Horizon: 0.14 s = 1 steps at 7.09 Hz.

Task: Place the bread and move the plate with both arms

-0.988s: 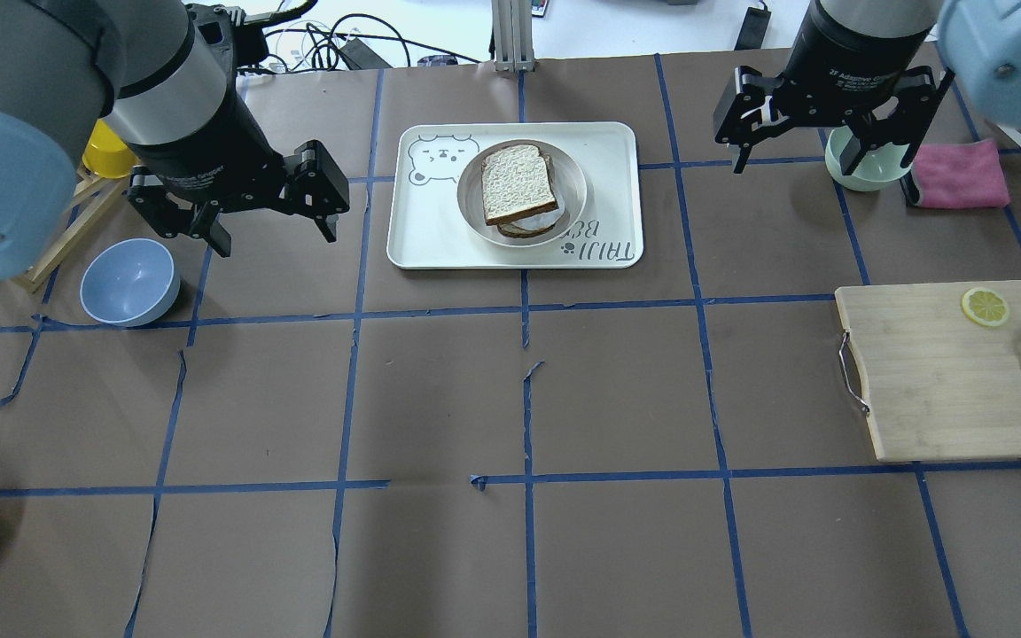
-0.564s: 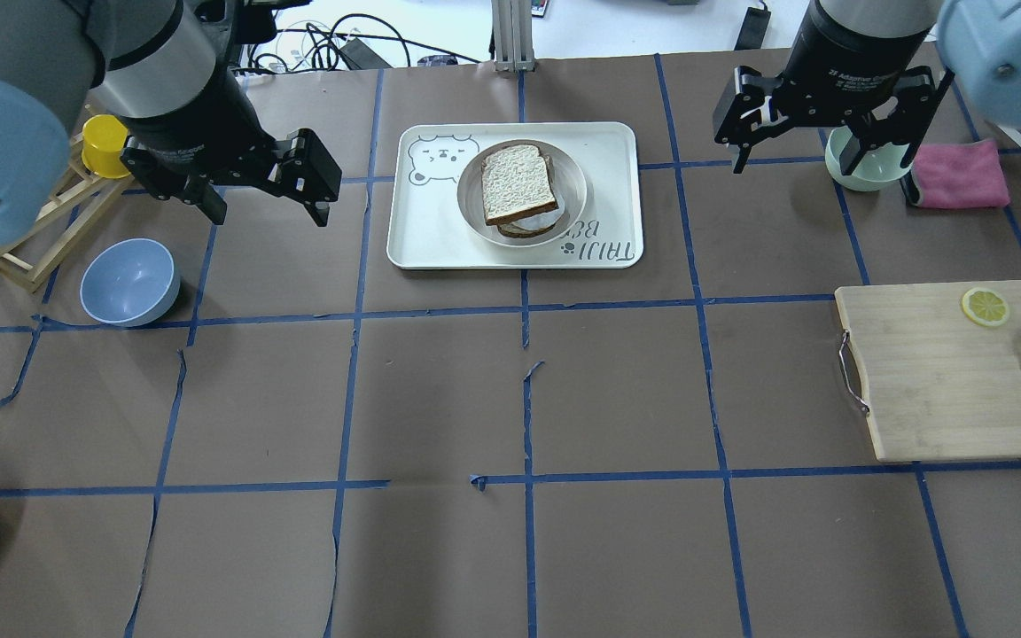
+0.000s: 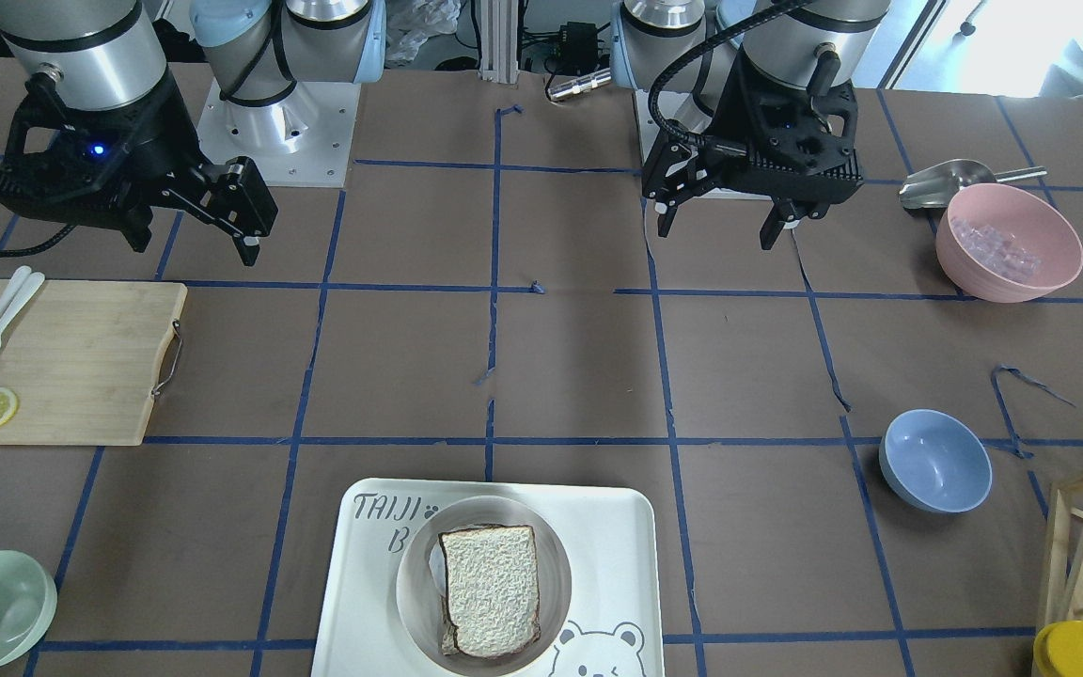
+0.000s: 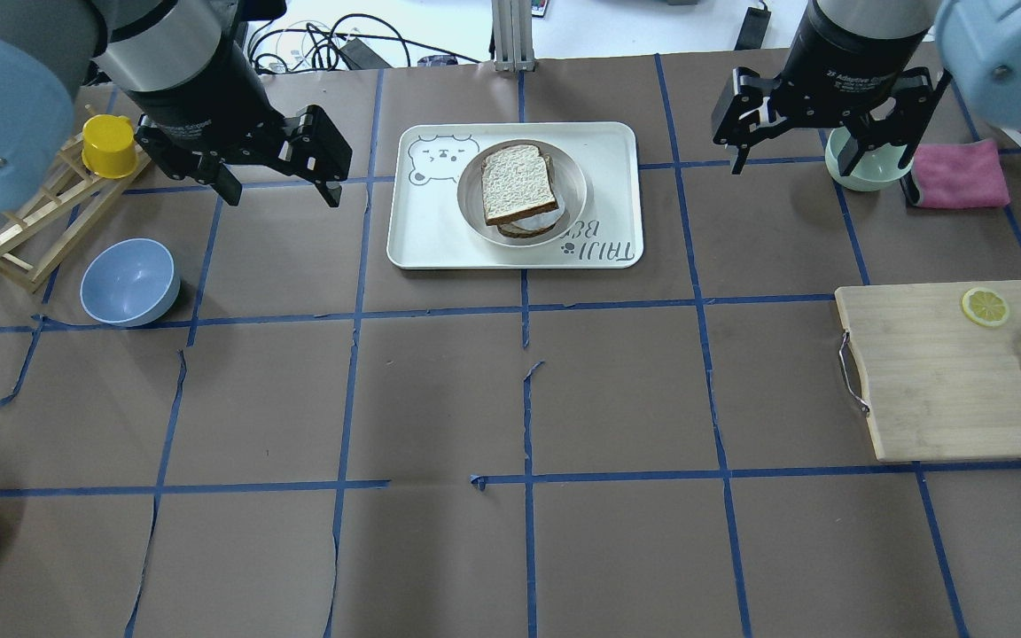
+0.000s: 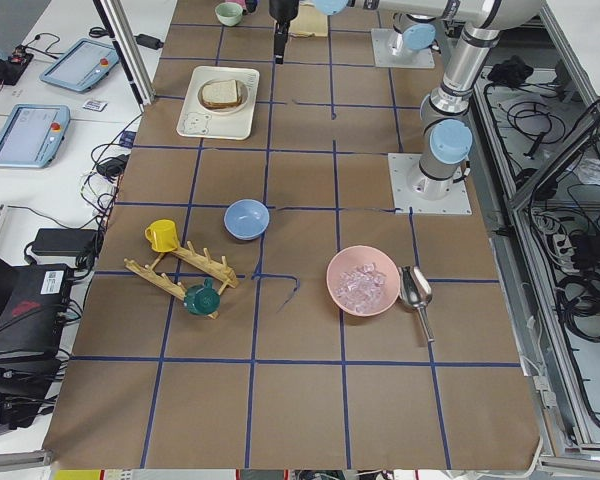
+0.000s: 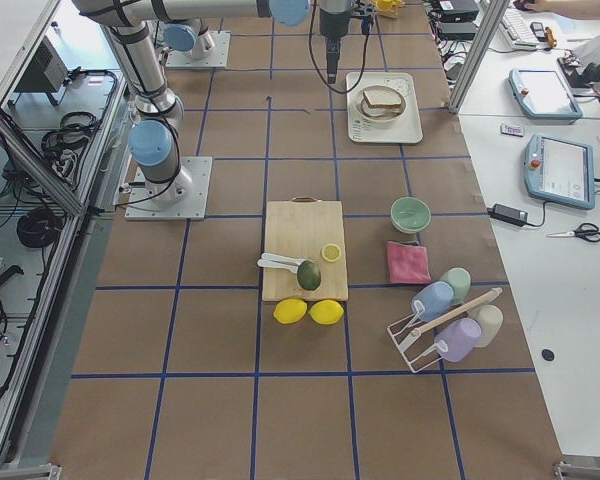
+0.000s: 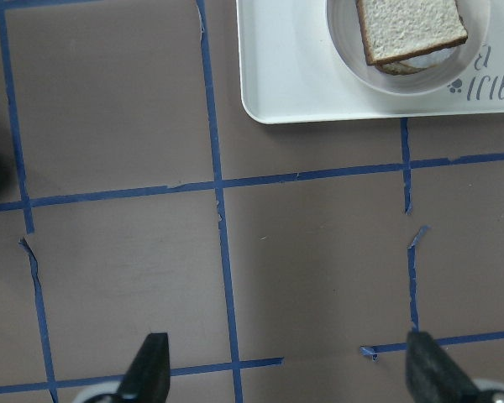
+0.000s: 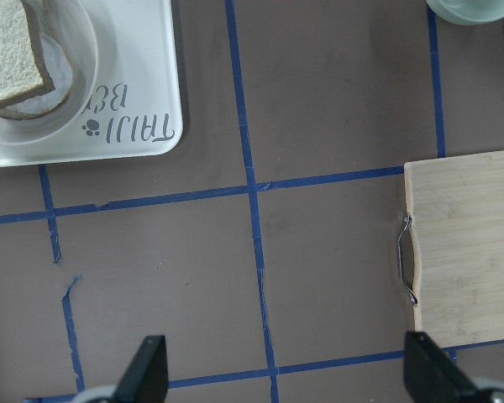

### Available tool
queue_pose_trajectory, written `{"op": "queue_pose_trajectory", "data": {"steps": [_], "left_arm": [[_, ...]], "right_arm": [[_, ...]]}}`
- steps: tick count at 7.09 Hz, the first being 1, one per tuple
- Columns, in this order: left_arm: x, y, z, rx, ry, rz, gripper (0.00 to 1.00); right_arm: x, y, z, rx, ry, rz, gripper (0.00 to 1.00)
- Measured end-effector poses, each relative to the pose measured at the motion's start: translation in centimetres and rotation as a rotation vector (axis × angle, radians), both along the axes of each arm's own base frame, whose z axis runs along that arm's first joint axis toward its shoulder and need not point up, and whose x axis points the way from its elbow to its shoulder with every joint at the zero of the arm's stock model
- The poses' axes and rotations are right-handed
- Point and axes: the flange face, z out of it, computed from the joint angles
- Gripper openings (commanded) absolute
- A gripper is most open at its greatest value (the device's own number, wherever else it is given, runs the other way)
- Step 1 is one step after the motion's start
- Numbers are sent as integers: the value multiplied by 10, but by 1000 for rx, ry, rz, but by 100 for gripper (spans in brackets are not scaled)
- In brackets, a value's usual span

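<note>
The bread [image 4: 518, 183] lies plain face up on top of a second slice with a white egg edge [image 4: 539, 220], both in the round cream plate [image 4: 575, 190]. The plate sits on the bear tray [image 4: 426, 235] at the far middle of the table. My left gripper [image 4: 280, 190] hangs open and empty to the left of the tray. My right gripper [image 4: 807, 168] hangs open and empty to the right of it. In the front-facing view the bread [image 3: 490, 588] and plate [image 3: 413, 583] are near the bottom edge. The left wrist view shows the bread [image 7: 412, 25], and so does the right wrist view [image 8: 8, 50].
A blue bowl [image 4: 129, 282] and a wooden rack with a yellow cup [image 4: 109, 146] stand at the left. A mint bowl [image 4: 865, 168] and pink cloth [image 4: 962, 173] are behind the right gripper. A cutting board [image 4: 936, 372] holds a lemon slice, avocado and utensils. A pink bowl [image 3: 1007, 243] stands near the left arm's base.
My left gripper has moved toward the table's far side and slightly toward the tray, still open. The right gripper, bread and plate have hardly moved.
</note>
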Motion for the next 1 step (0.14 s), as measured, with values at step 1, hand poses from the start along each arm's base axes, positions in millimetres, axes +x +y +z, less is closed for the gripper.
{"op": "queue_pose_trajectory", "data": {"steps": [1], "left_arm": [[0,1,1,-1,-2,0,100]], "right_arm": [[-1,0,-2,3,0,-2,100]]}}
